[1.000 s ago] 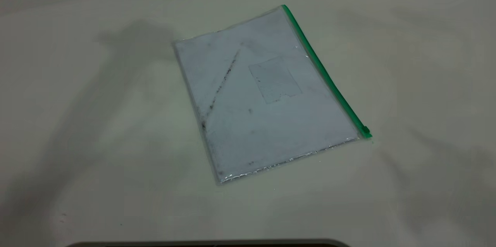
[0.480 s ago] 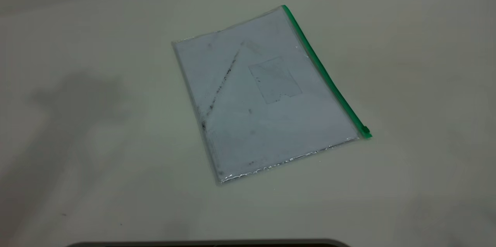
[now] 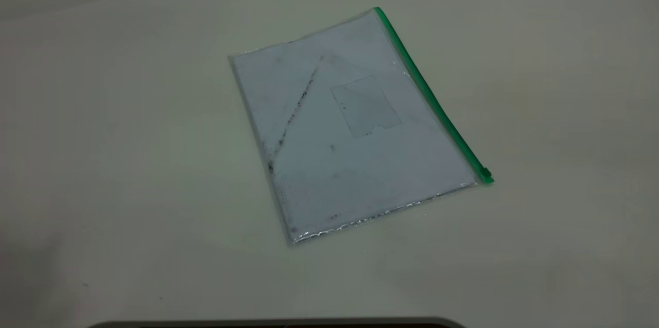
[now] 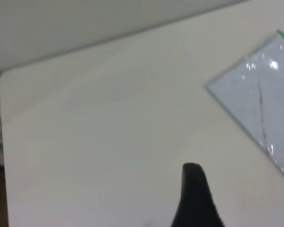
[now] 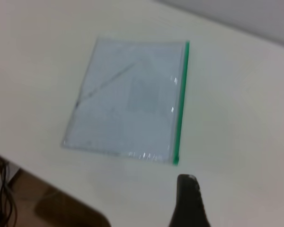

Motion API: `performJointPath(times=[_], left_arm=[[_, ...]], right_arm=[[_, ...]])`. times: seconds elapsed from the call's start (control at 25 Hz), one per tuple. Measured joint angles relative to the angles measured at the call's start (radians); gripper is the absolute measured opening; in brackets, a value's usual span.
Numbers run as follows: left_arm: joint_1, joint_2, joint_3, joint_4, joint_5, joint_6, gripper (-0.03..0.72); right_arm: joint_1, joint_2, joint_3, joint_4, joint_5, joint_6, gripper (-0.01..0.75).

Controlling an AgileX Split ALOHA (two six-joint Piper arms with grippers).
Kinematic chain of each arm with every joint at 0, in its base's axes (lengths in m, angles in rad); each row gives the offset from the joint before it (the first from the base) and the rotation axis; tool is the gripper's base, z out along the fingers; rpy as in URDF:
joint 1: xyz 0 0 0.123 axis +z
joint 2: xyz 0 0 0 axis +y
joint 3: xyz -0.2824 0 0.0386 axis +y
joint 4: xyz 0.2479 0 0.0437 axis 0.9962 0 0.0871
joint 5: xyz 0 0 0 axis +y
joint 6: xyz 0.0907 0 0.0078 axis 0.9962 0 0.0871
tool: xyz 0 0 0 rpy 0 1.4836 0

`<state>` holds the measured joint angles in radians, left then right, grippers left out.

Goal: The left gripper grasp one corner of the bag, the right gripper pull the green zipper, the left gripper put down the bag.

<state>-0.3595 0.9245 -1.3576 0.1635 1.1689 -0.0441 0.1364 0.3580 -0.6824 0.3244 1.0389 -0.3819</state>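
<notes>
The bag (image 3: 350, 127) lies flat at the table (image 3: 128, 163) centre, its zipper (image 3: 432, 96) on the right edge, so both corners are free. My left gripper (image 4: 195, 198) and right gripper (image 5: 189, 203) hold nothing; I cannot tell how open the fingers are.

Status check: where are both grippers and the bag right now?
Left gripper clear of the bag, nothing held. Right gripper short of the green zipper. Bag flat on the table, slider at near corner. Nothing in the way.
</notes>
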Motion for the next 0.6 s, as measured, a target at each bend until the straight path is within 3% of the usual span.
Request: performJointPath(times=[0.36,0.6], left_arm=[[0.0,-0.438,0.425,-0.032,0.0,-0.045,0.581],[0.0,-0.617,0.608,-0.08,0.0,-0.028,0.581]], right_arm=[[0.0,-0.201,0.087,0.002,0.011,0.022,0.585],[0.0,-0.348,0.101,-0.077,0.081,0.058,0.585]])
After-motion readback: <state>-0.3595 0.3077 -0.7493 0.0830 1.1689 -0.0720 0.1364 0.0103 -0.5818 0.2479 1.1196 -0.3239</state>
